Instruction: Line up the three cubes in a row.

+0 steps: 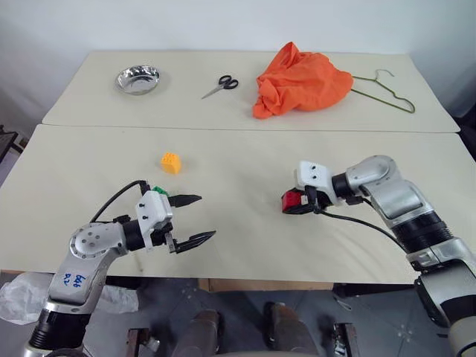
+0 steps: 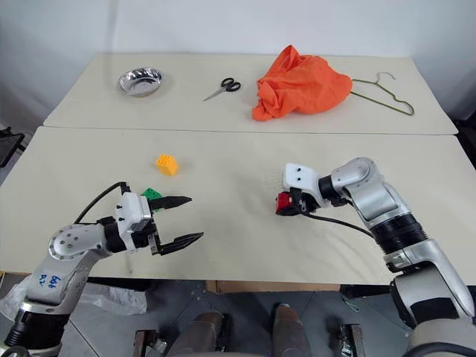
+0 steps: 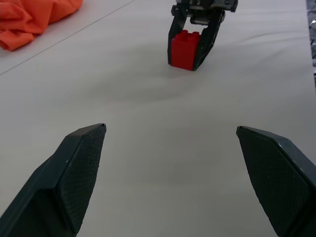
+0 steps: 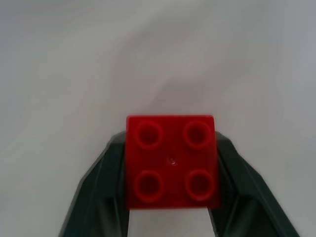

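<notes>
The right hand [image 1: 296, 202] grips the red cube [image 3: 185, 48] by two opposite flat sides, low over the pale bench [image 1: 245, 223]. The left hand [image 1: 192, 219] hangs spread wide and empty; the green cube [image 2: 152, 194] sits just behind it and the yellow cube [image 1: 171, 162] lies farther back. All three are probably light, rigid plastic with smooth, somewhat slippery walls and a studded top, so a squeeze across the plain faces seems the safest hold.
</notes>
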{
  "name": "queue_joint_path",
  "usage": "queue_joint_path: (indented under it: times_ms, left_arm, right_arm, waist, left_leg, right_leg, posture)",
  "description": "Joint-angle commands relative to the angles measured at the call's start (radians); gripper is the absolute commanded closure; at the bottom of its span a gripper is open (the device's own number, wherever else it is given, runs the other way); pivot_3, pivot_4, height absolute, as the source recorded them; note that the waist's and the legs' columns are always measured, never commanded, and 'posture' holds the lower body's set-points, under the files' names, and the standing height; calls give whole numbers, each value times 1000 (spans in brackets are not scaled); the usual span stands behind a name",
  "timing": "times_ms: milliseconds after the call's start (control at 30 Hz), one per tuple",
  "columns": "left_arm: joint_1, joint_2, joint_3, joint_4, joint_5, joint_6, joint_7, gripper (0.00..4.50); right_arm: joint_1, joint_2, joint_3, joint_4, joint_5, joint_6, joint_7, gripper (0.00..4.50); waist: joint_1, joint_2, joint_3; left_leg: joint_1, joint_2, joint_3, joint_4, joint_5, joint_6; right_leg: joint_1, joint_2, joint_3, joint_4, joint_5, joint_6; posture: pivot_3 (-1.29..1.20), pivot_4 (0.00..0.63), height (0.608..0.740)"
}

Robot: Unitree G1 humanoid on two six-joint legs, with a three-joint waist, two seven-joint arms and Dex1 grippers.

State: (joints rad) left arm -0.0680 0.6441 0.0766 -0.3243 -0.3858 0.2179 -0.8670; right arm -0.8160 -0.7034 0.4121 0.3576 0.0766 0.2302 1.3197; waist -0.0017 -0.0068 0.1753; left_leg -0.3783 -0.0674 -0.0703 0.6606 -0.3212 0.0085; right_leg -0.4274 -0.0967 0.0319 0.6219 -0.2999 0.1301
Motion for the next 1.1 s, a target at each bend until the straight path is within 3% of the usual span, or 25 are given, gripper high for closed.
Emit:
queue_joint_path:
  times_ms: [33, 300, 467, 600, 900, 1100]
  left_arm:
    - [31, 9, 43, -63, -4, 4, 29, 0]
    - [43, 5, 43, -68, 1, 2, 47, 0]
    - [68, -11, 86, -89, -67, 21, 52, 0]
    - [145, -44, 176, -77, -69, -39, 84, 0]
    - [488, -172, 469, -50, -191, -106, 96, 0]
    - [534, -226, 585, 172, -164, -198, 140, 0]
  right_arm:
    - [1, -4, 1, 9, -30, -24, 37, 2977]
    - [14, 4, -7, 7, -60, -29, 36, 2977]
    - [28, 15, -130, -101, 54, 49, 18, 1324]
    - [120, -13, -254, -155, 147, -89, 47, 20]
    - [345, 24, -544, -209, 456, -223, 136, 20]
    - [456, 65, -578, -115, 431, -386, 165, 20]
  waist:
    - [0, 0, 0]
    - [1, 0, 0]
    - [0, 0, 0]
    - [-1, 0, 0]
    - [-4, 0, 0]
    - [8, 0, 0]
  left_leg:
    - [0, 0, 0, 0, 0, 0]
    - [0, 0, 0, 1, 0, -1]
    - [0, 1, 0, 1, -1, -1]
    - [0, 1, 0, 0, -1, -1]
    - [1, 2, 2, 1, -2, 0]
    - [9, 5, -1, 1, -4, 0]
  right_leg:
    - [0, 0, 0, 0, 0, 0]
    - [0, 0, 0, 0, 0, 0]
    - [0, 1, 0, 1, 0, 0]
    - [0, 1, 0, 1, 0, 0]
    - [1, 1, 1, -1, 0, 0]
    - [12, 2, 0, -4, -1, -2]
  posture:
    - [0, 150, 740]
    - [0, 150, 740]
    - [0, 150, 740]
    - [0, 150, 740]
    - [0, 150, 740]
    - [0, 150, 740]
